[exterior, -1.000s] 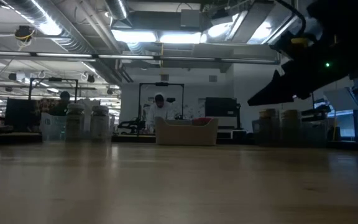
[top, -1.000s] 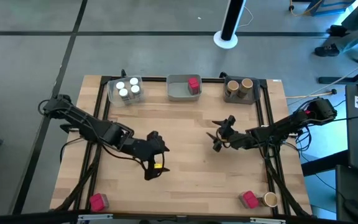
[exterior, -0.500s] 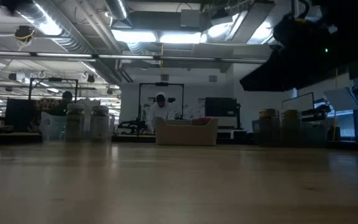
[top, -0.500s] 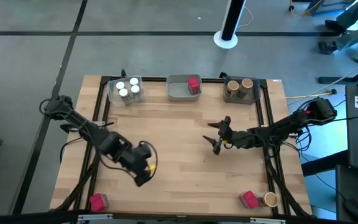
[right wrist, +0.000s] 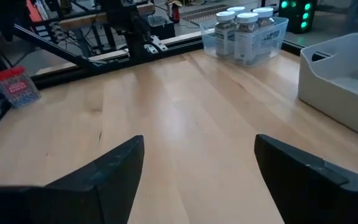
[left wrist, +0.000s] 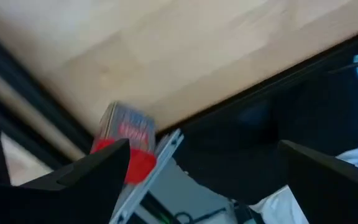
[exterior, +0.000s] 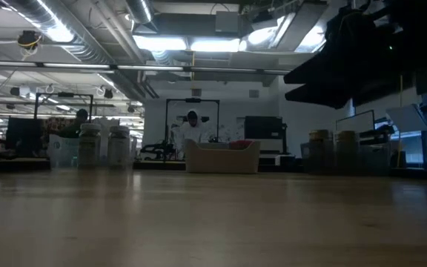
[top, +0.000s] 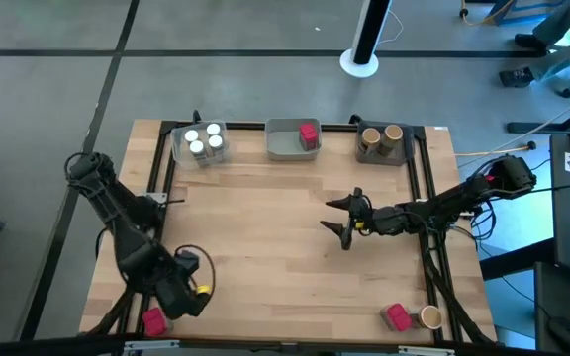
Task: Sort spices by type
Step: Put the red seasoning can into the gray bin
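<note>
Bare table (top: 275, 247) middle; trays (top: 293, 141) along far edge, red packet (top: 153, 320) at near-left corner.

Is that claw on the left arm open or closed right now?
Open. The left gripper shows its two dark fingers spread wide apart, nothing between them, with the red packet just ahead at the table's corner.

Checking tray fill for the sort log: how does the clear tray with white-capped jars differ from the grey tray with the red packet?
The clear tray sits at the table's far left; the grey tray sits at far centre. The clear tray holds four white-capped jars and looks full; the grey tray holds one red packet at its right end, the rest bare. The clear tray has see-through walls; the grey tray's are opaque. Both are rectangular and stand along the table's far edge.
</note>
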Controlling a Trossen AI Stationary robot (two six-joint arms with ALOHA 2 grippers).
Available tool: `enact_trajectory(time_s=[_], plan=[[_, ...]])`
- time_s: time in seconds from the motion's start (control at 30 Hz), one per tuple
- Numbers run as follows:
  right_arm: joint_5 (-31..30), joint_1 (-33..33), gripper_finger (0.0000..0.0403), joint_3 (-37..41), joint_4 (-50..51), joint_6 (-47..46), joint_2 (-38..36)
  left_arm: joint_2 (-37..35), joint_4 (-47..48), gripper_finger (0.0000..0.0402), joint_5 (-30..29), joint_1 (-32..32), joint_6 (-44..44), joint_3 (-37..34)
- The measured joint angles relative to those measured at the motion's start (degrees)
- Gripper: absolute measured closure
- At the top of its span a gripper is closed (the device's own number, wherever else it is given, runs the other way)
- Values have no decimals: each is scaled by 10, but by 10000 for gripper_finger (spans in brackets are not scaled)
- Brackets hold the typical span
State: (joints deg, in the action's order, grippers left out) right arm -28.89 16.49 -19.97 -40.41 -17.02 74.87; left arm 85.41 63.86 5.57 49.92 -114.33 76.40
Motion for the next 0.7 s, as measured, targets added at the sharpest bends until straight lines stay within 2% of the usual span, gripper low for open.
enact_trajectory(time_s=[0.13,0.3,0.7], plan=[[0,0,100,0,0,-7,0,9,2,13,12,37,-65,0],[-4,0,100,0,-1,-7,0,31,1,13,15,64,-61,0],[-15,0,100,0,-2,8,0,101,2,13,56,79,187,0]])
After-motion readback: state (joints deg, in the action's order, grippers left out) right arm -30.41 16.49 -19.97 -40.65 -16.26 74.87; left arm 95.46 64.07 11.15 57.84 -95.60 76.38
